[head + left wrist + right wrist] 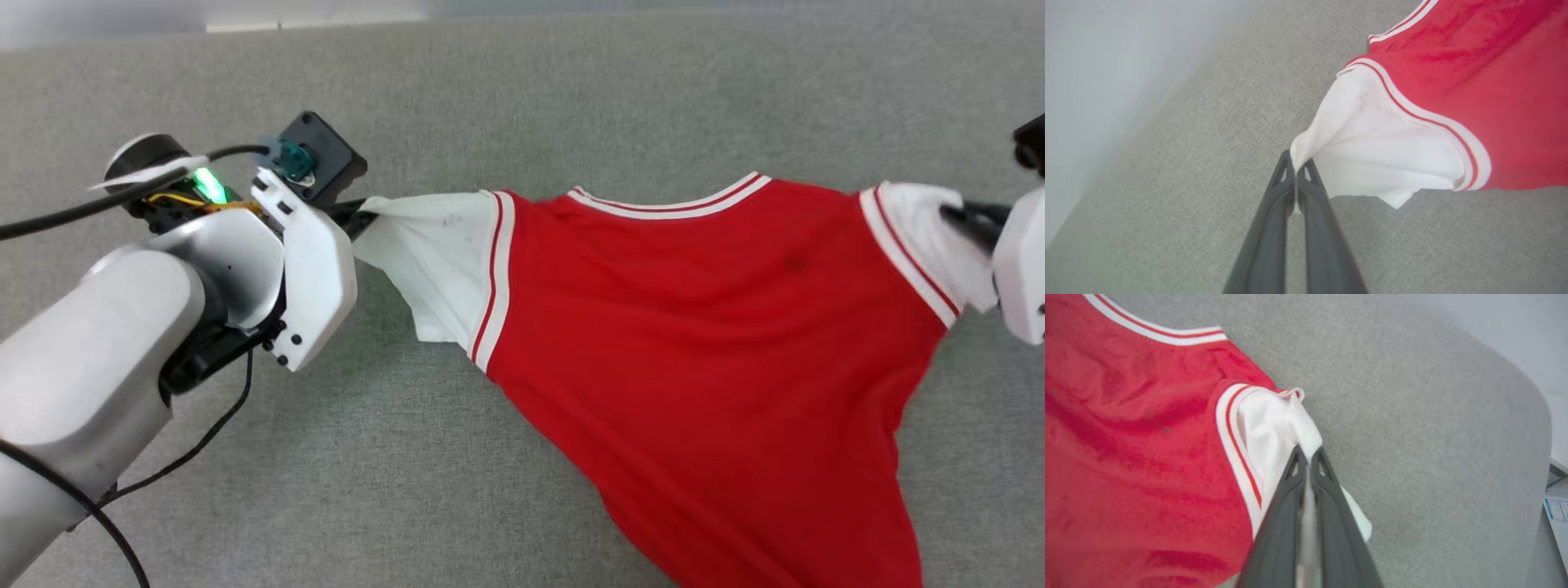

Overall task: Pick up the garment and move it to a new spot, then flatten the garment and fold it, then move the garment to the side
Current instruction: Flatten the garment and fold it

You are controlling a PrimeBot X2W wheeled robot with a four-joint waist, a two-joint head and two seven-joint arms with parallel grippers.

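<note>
Head view: left fingers (349, 217) and right fingers (976, 220) pinch soft white sleeves (441, 269) of the garment (702, 327).

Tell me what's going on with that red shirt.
The robot holds the garment by both white sleeves: the left gripper is shut on one sleeve tip, the right gripper on the other. The shirt is pulled taut between them over the grey cloth surface, plain red side up, its body trailing toward the bottom of the head view. It is not folded yet.
</note>
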